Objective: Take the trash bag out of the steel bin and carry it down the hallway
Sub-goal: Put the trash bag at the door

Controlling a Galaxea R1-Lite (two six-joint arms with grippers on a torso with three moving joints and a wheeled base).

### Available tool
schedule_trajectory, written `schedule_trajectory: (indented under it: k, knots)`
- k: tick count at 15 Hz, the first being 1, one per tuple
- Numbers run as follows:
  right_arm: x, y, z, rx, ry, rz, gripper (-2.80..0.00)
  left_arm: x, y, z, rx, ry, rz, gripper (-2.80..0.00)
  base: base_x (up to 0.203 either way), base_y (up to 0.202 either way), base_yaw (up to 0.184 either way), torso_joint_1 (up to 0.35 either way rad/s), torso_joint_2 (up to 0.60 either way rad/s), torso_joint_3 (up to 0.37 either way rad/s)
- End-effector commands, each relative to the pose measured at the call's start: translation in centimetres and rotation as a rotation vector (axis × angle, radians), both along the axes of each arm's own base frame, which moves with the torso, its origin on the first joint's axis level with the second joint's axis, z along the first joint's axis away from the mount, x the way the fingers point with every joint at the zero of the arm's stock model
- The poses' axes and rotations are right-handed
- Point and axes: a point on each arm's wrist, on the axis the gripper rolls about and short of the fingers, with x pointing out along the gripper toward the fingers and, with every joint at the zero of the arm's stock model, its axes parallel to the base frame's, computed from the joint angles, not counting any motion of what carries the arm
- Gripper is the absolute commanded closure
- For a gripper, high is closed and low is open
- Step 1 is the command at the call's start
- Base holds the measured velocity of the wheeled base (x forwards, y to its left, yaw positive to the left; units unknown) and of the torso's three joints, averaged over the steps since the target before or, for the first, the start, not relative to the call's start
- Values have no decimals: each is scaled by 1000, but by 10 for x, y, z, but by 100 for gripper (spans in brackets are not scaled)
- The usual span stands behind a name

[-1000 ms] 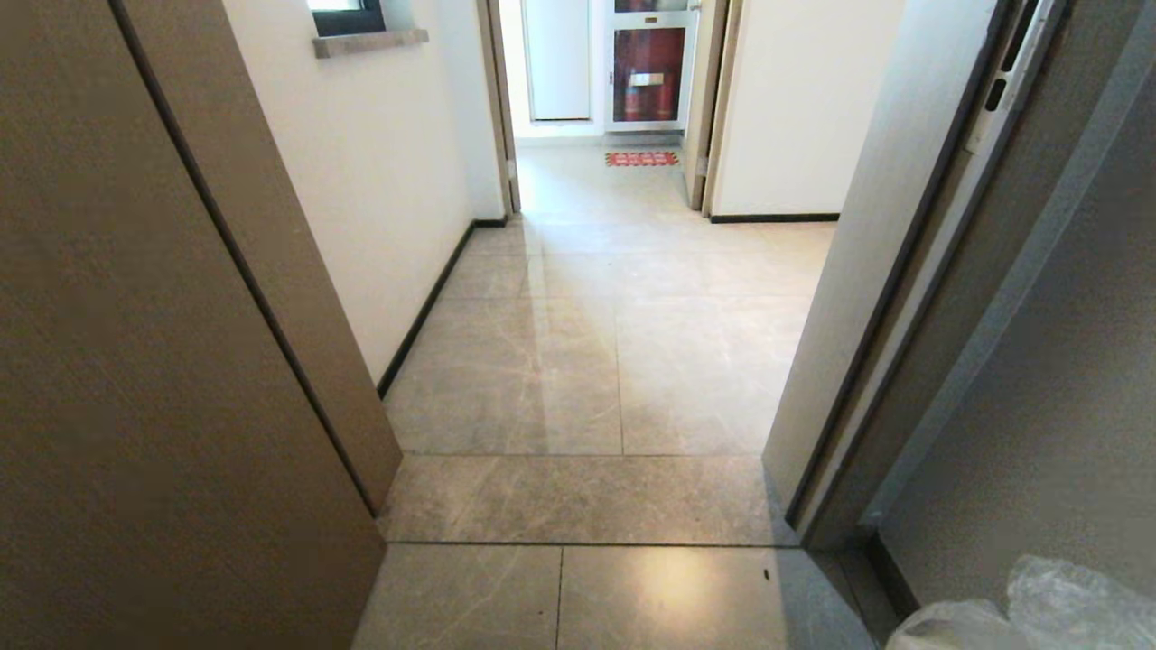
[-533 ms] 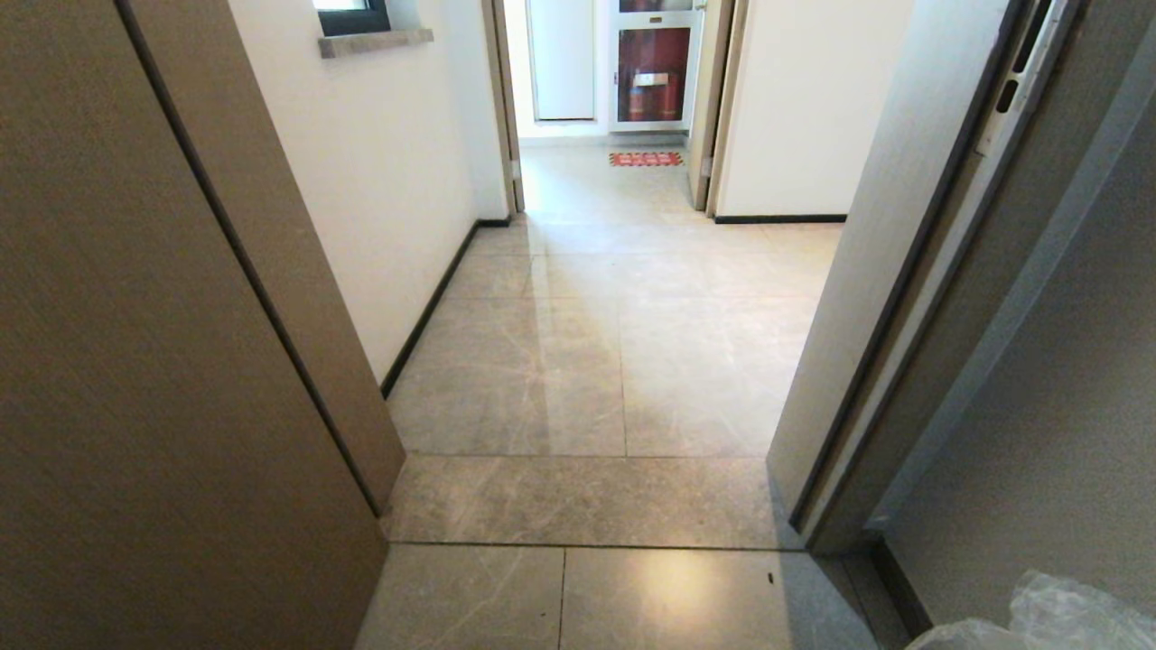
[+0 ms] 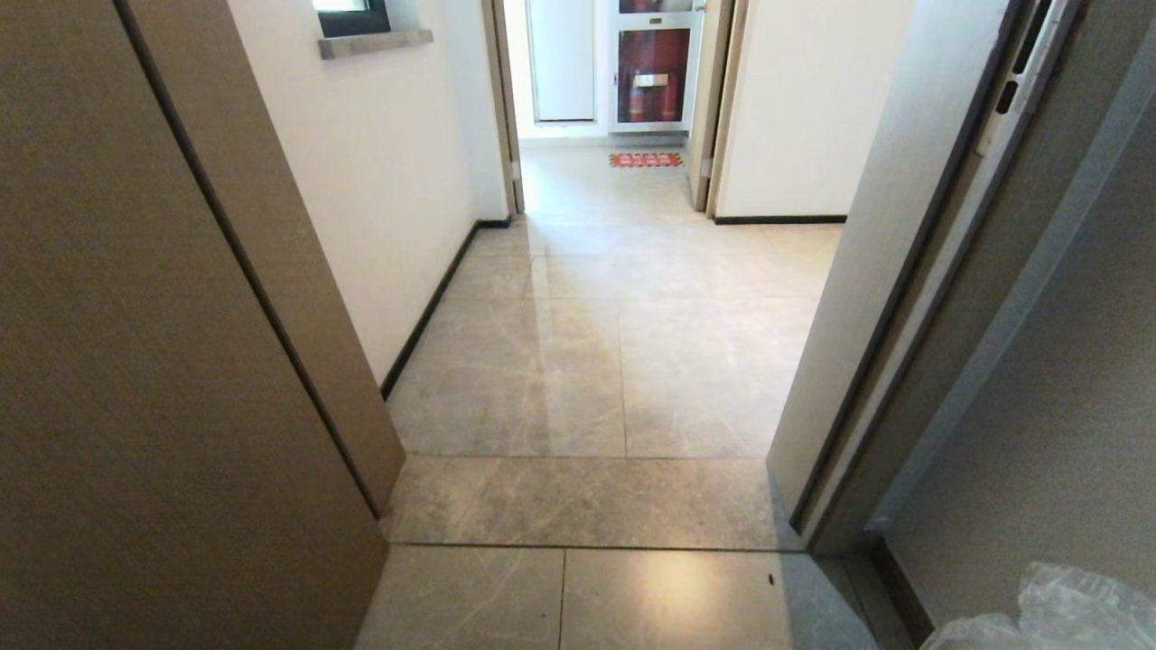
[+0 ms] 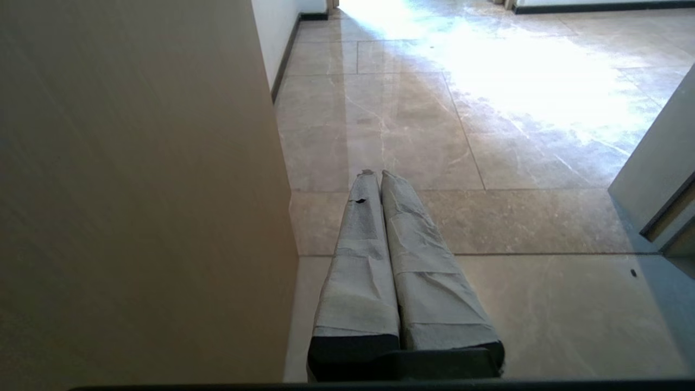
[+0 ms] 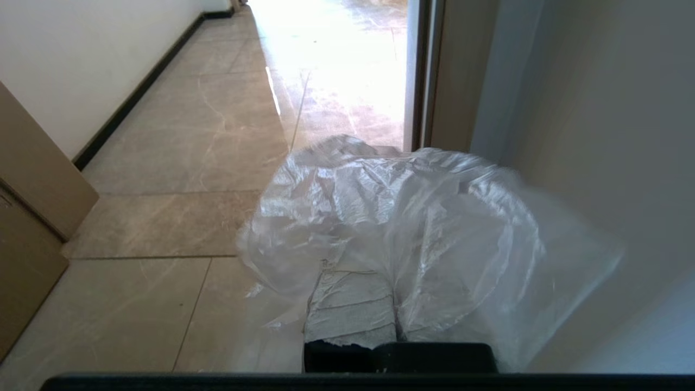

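Note:
The trash bag (image 5: pixel 412 217), clear and crinkly, billows over my right gripper (image 5: pixel 394 282), which is shut on it. The plastic covers the right taped finger (image 5: pixel 350 309). In the head view only a puff of the trash bag (image 3: pixel 1070 605) shows at the lower right corner. My left gripper (image 4: pixel 376 175) is shut and empty, level above the floor, close beside a brown panel (image 4: pixel 136 190). The hallway (image 3: pixel 614 361) of glossy grey marbled tiles runs ahead. The steel bin is out of view.
A brown door panel (image 3: pixel 135 361) stands close on the left. A grey door frame (image 3: pixel 867 316) and open door (image 3: pixel 1039 406) stand close on the right. The white wall has a black baseboard (image 3: pixel 424 311). At the far end are a red mat (image 3: pixel 645 159) and a cabinet (image 3: pixel 648 72).
The whole head view has shifted slightly, so the camera has moved a little. The trash bag shows lower in the corner. Over the last half second nothing has visibly changed.

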Motion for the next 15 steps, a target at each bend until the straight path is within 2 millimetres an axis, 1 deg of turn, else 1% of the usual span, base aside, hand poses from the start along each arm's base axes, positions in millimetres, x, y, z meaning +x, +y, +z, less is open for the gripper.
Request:
schedule_trajectory:
  k: [1,15]
  knots:
    - [0,0,0,0,3,0,0,0,0,0,0,0,0,0,106,0,2,2,5,4]
    - [0,0,0,0,3,1,0,0,0,0,0,0,0,0,192,0,1,3,3,3]
